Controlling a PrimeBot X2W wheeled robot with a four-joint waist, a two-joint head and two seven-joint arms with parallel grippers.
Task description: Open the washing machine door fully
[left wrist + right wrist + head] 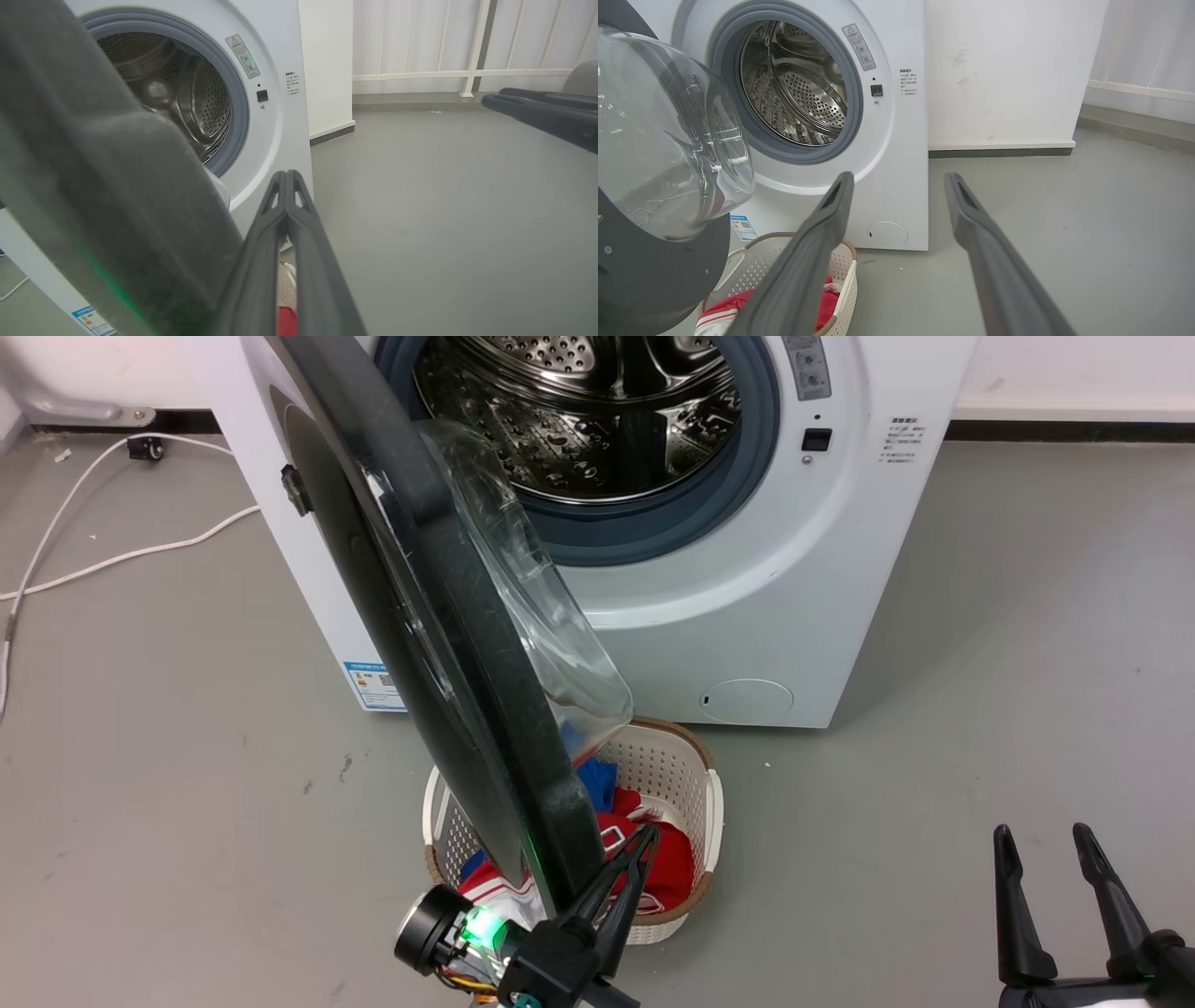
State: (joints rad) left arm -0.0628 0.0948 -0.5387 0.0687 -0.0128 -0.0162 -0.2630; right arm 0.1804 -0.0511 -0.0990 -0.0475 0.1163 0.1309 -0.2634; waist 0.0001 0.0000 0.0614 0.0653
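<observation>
- The washing machine door (pixel 495 681) stands swung out from the washing machine (pixel 775 607), roughly square to its front and hinged on the head view's left.
- Its clear window (pixel 532 588) bulges toward the open drum (pixel 597 420).
- The door's lower edge hangs above a white laundry basket (pixel 711 803), which holds red and blue clothes (pixel 667 868) and sits on the floor (pixel 980 663) just before the machine.
- The left hand (pixel 644 840) has its fingers pressed together with nothing between them. The tips are just beside the door's lower inner rim; contact cannot be told.
- The right hand (pixel 1041 835) is spread wide and empty, well above the floor, well apart from the door.
</observation>
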